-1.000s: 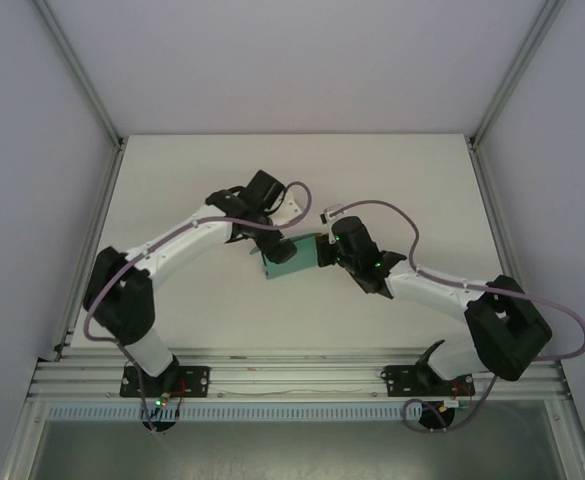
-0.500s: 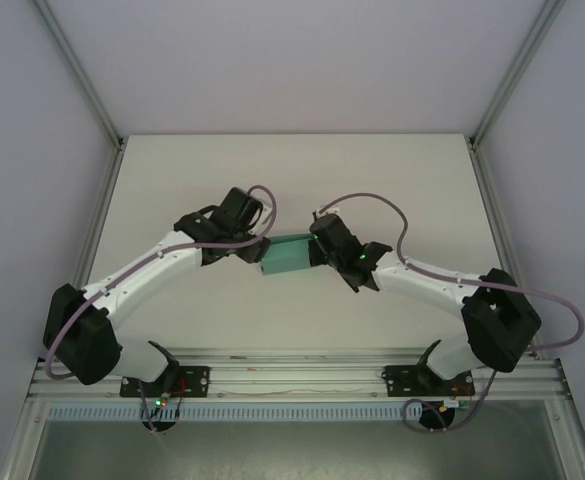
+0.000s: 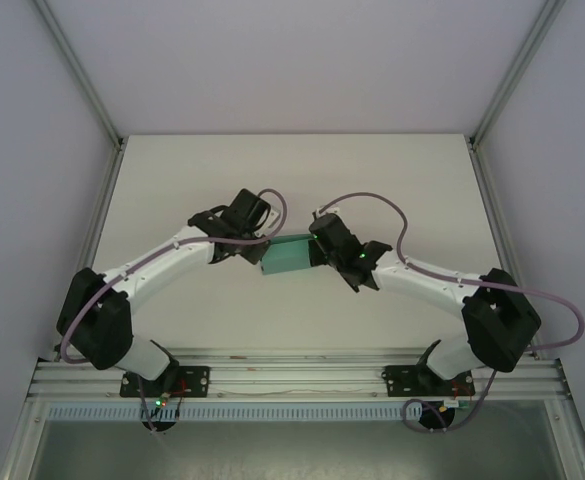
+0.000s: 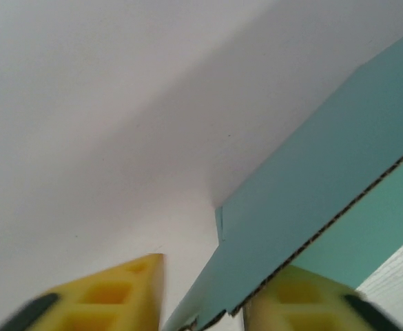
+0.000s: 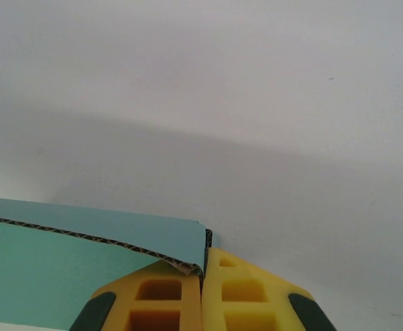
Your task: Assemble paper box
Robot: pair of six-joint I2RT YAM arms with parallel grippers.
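Note:
The paper box (image 3: 287, 258) is a teal card piece held above the middle of the white table, between the two grippers. My right gripper (image 3: 317, 250) is shut on its right end; in the right wrist view the yellow fingertips (image 5: 204, 256) pinch a corner of the card (image 5: 49, 269). My left gripper (image 3: 259, 247) is at the box's left end. In the left wrist view its jaws (image 4: 218, 272) straddle the slanting card edge (image 4: 311, 186). The card lies against the right finger (image 4: 304, 303). The left finger (image 4: 118, 296) stands a little apart from it.
White table (image 3: 292, 180) with grey enclosure walls on three sides. A metal rail (image 3: 292, 380) carrying both arm bases runs along the near edge. Light purple cables loop over both forearms.
My left gripper has come onto the box's left end and its jaws have narrowed from wide open. The right gripper shifted slightly left and back with the box, still shut.

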